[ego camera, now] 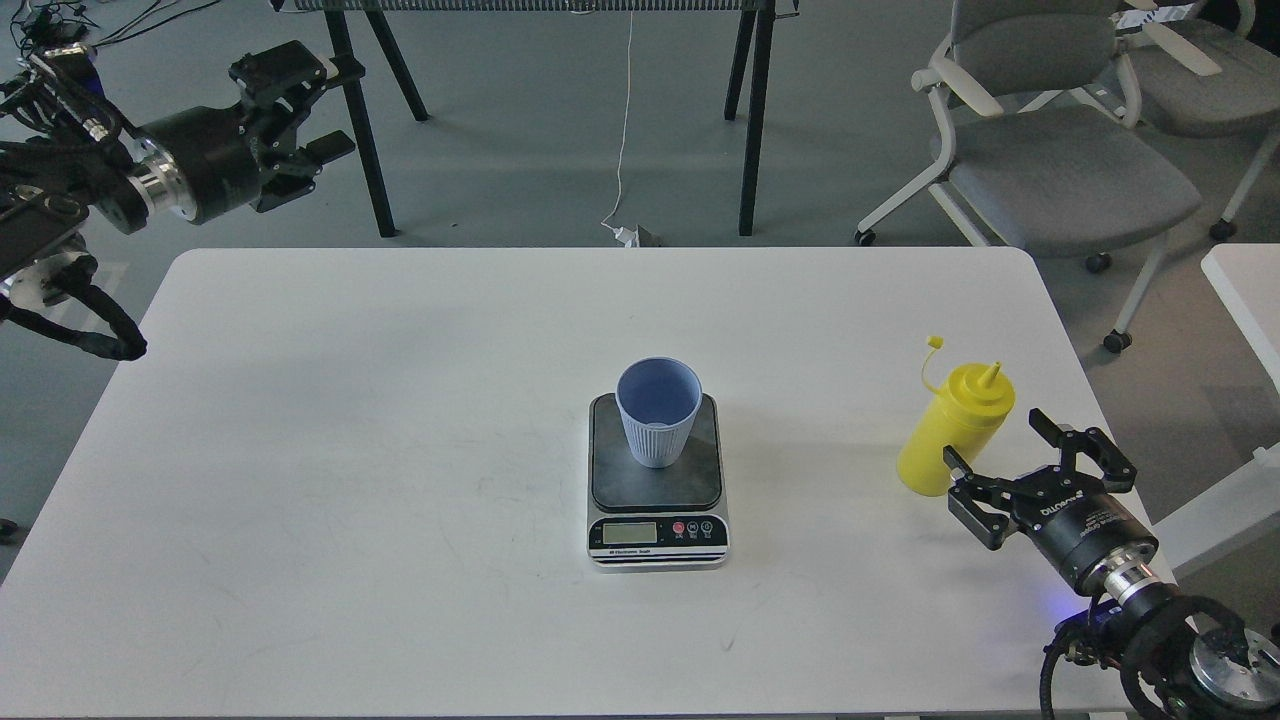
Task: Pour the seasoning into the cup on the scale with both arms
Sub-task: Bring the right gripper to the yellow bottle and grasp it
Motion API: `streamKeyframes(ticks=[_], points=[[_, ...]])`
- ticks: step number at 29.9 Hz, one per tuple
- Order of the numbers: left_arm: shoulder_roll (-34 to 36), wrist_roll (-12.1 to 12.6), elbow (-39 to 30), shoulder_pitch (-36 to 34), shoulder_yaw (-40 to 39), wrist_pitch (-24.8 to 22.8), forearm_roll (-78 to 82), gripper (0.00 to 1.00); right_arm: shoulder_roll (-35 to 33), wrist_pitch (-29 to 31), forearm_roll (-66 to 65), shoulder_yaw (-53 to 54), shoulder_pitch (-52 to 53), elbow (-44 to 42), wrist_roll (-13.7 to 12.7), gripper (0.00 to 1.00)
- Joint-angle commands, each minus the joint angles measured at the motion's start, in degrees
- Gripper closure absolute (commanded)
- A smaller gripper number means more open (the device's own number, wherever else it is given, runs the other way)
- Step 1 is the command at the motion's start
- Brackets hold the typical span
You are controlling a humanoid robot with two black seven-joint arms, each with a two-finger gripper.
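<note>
cup: light blue ribbed plastic cup (658, 412) upright on dark grey flat kitchen scale (657, 481), ready for weighing
right gripper (1018, 462): jaws wide, empty; just beside yellow plastic squeeze bottle (953, 431), lined up to grasp
left gripper (300, 125): open, empty; parked off table

White table (300, 480) with rounded corners fills most of view, surface faintly scuffed. Grey floor (520, 150) seen beyond far edge. Black trestle legs (757, 120) stand on floor behind table — white cable (622, 130) hangs between them down to small plug block (632, 236). Two grey-cushioned office chairs (1060, 150) on castors placed at upper right. Edge of second white table (1245, 290) visible at right — lighting even, shadows soft.
</note>
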Motion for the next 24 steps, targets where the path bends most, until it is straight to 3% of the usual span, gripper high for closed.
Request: streamKeyframes(ticks=[1, 24], points=[[0.10, 0.00, -0.02, 0.09, 0.00, 0.00, -0.01, 0.06, 0.71, 0.00, -0.29, 0.09, 0.18, -0.59, 0.01, 0.00], [0.19, 0.00, 0.07, 1.49, -0.09, 0.00, -0.01, 0.06, 8.35, 0.00, -4.50, -0.70, 8.00, -12.28, 0.01, 0.01]])
